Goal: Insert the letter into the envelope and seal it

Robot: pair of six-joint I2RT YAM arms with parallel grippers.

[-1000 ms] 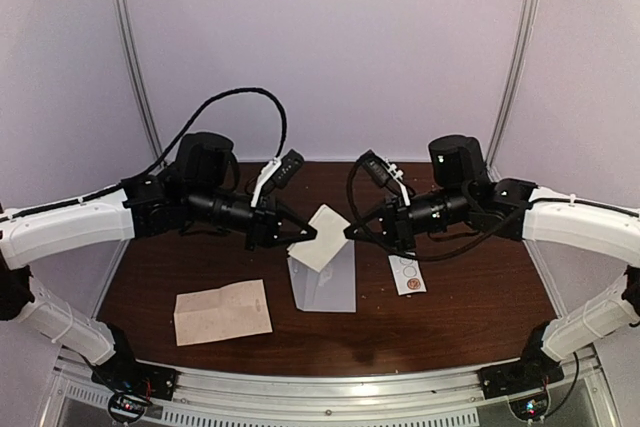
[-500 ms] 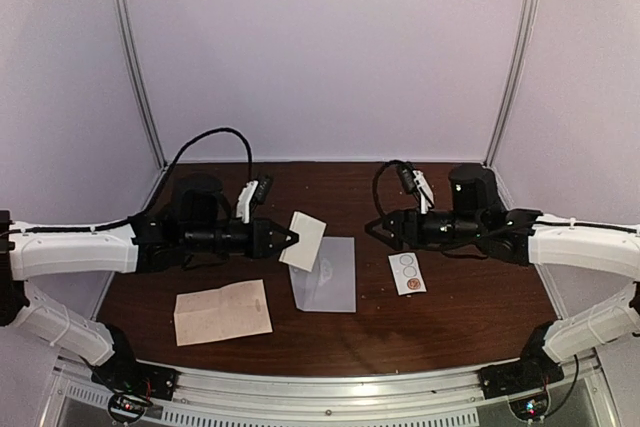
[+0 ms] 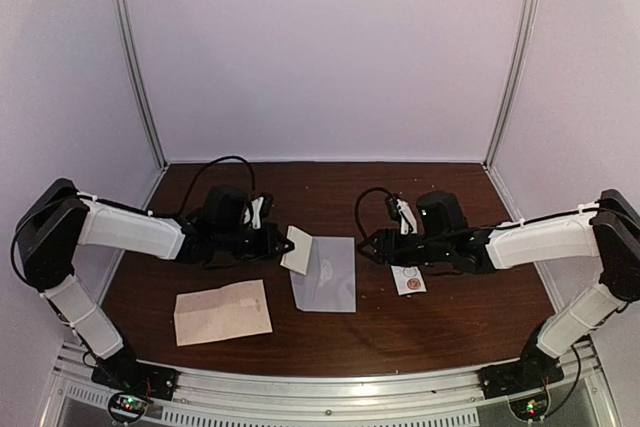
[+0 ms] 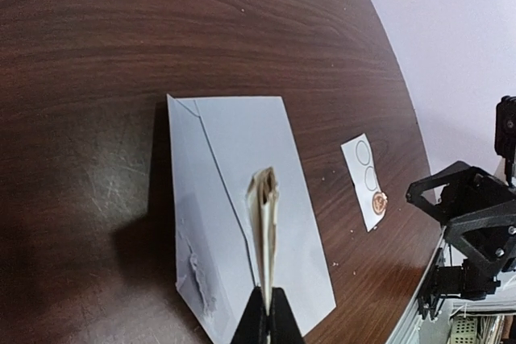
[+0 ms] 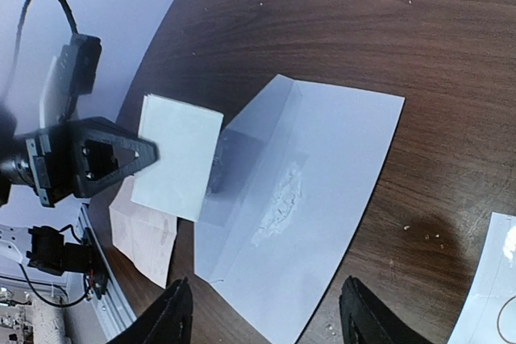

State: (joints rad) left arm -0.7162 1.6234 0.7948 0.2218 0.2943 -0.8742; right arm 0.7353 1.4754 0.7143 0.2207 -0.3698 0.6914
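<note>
Top external view: envelope (image 3: pixel 328 279) lies flat at centre, long axis near-to-far. Letter (image 3: pixel 297 250) hangs over its left edge, pinched by left gripper (image 3: pixel 284 243); right gripper (image 3: pixel 364 246), jaws wide and empty, sits just right. Mouth probably faces left.

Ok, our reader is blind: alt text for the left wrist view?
The left gripper pinches a folded letter, seen edge-on, over a pale envelope lying on a dark wooden table. A white sticker strip lies nearby.
</note>
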